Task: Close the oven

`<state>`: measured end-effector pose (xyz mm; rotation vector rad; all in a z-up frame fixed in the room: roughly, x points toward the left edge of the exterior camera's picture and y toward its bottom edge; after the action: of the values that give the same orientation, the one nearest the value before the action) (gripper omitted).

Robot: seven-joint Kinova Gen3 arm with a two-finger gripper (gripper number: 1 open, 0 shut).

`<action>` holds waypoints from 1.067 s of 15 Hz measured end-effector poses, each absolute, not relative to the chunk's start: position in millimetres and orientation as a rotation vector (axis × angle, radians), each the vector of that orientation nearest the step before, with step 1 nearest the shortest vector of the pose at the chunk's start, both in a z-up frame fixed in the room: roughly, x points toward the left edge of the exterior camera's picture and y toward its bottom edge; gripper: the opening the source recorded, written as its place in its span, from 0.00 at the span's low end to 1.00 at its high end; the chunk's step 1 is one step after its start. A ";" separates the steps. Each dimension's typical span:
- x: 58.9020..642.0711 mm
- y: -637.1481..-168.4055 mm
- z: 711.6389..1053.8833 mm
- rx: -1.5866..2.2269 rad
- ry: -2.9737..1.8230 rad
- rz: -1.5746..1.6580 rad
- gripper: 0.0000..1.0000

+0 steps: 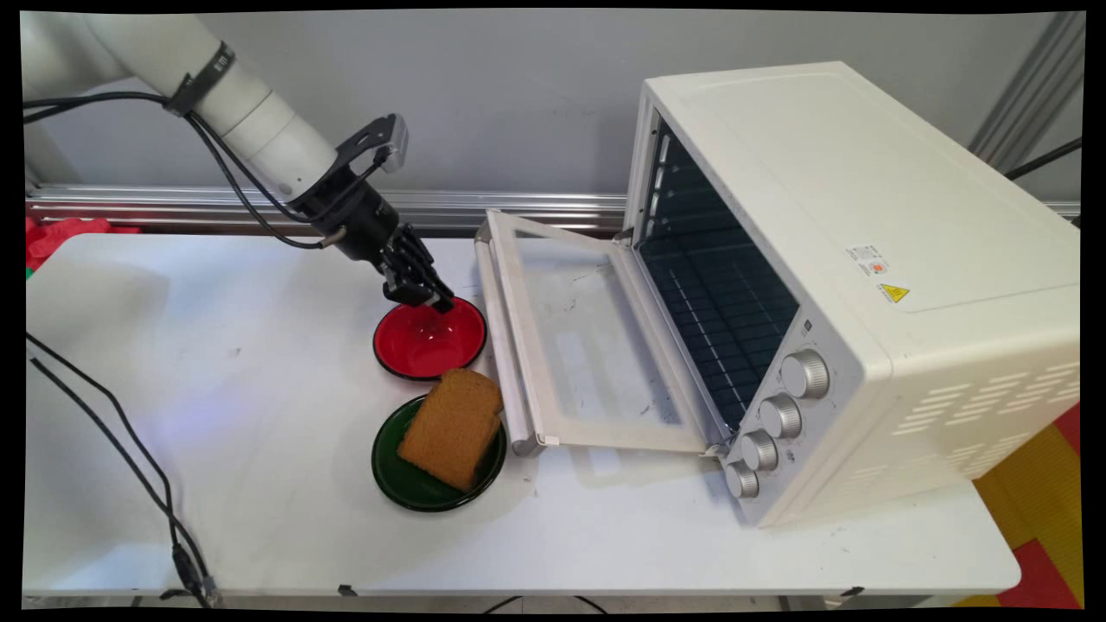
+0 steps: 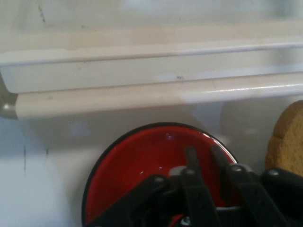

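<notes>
My gripper (image 1: 439, 302) is shut with nothing in it, tips down well above a red plate (image 1: 429, 341). In the hand view the gripper (image 2: 205, 158) stands over the red plate (image 2: 137, 165), whose near rim is hidden behind the linkage. A slice of brown bread (image 1: 451, 426) lies on a green plate (image 1: 406, 479) just in front of the red one, and its edge shows as the bread (image 2: 286, 139) at the hand view's right. To the right, a white toaster oven (image 1: 855, 285) has its glass door (image 1: 587, 345) folded down flat, close to both plates.
The oven door's handle bar (image 2: 151, 92) runs along just to the right of the red plate. Four knobs (image 1: 780, 415) line the oven's front. Black cables (image 1: 130, 466) trail over the table's left part. Something red (image 1: 52, 238) lies at the far left edge.
</notes>
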<state>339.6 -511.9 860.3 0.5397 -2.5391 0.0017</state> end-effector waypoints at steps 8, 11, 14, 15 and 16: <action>337.1 -504.7 842.8 0.514 -2.501 -0.019 0.00; 333.0 -501.0 832.0 0.515 -2.472 -0.015 0.00; 328.9 -497.3 820.7 0.513 -2.456 -0.004 0.00; 328.0 -496.8 818.0 0.512 -2.454 0.001 0.00; 326.5 -496.2 813.6 0.509 -2.451 0.010 0.00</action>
<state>326.5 -496.2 813.6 0.5087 -2.4507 0.0096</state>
